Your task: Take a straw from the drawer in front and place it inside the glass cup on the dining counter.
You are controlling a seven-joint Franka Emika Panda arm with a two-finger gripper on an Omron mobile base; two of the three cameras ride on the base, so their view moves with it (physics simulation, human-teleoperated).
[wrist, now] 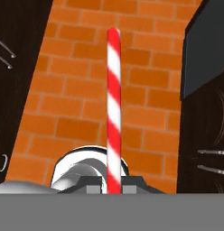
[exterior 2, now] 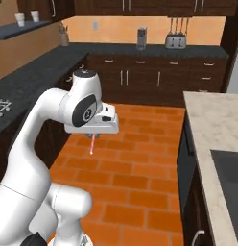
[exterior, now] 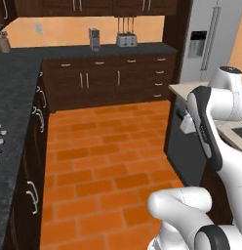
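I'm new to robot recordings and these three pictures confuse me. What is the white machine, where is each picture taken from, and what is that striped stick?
The white machine is a robot arm on a base that can drive, in a rendered kitchen. Two pictures come from cameras on that base, behind the arm to its left and right, looking over an orange brick floor towards dark cabinets and a black counter. The third comes from a camera on the hand, looking along the gripper. The striped stick is a red-and-white straw, clamped between the fingers and pointing down at the floor. A pale marble counter lies to the right.
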